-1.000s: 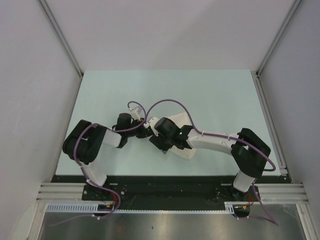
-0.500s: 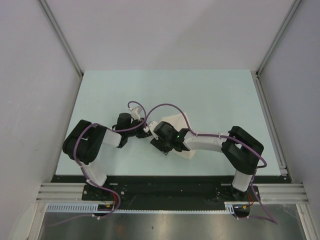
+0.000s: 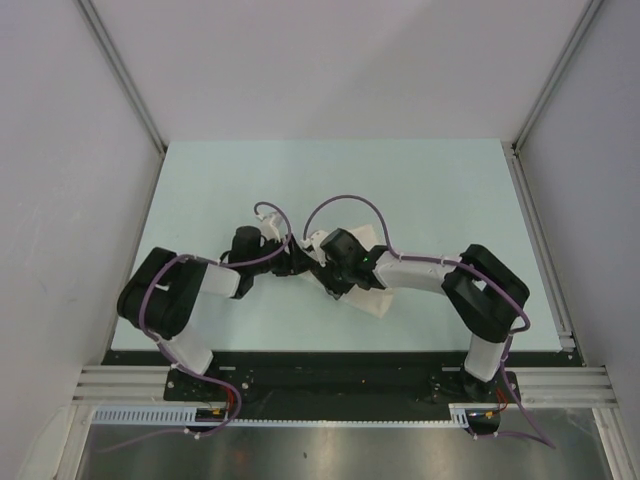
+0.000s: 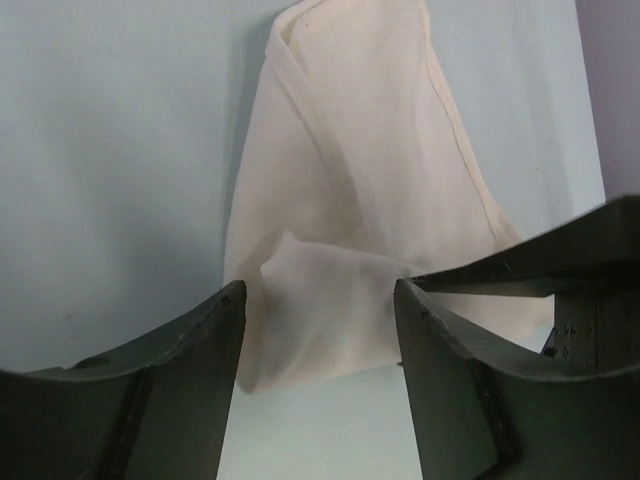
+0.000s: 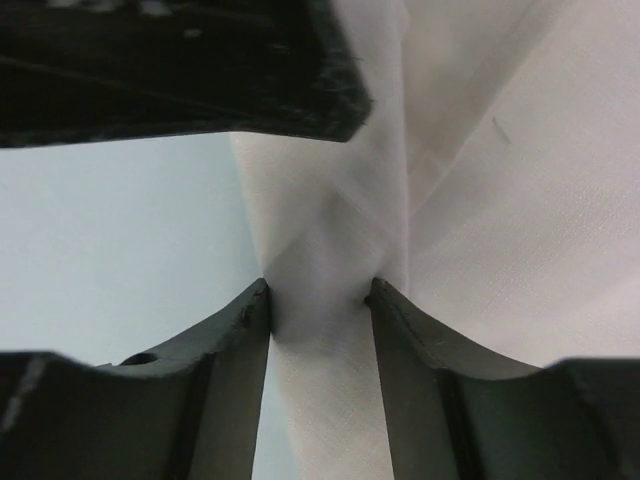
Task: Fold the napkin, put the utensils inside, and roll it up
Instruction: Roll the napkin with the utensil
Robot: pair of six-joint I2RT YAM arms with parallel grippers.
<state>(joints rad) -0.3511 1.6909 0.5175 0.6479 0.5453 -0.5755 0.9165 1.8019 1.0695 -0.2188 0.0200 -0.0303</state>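
The cream napkin [image 3: 368, 238] lies bunched and partly folded at the middle of the table, mostly under my two wrists. In the right wrist view my right gripper [image 5: 318, 290] is closing around a raised fold of the napkin [image 5: 480, 200], with cloth between its fingers. My left gripper [image 4: 320, 295] stands open just short of the napkin [image 4: 350, 190], nothing between its fingers. From above, the left gripper [image 3: 297, 262] and right gripper [image 3: 328, 272] nearly touch. The utensils are hidden or out of view.
The pale green table [image 3: 430, 190] is walled by grey panels left, right and behind, with metal posts at the back corners. A black rail [image 3: 330, 360] runs along the near edge by the arm bases. Purple cables loop above both wrists.
My left gripper has opened and let go of the cloth. The right gripper has moved down over the napkin and its fingers have narrowed onto the fold.
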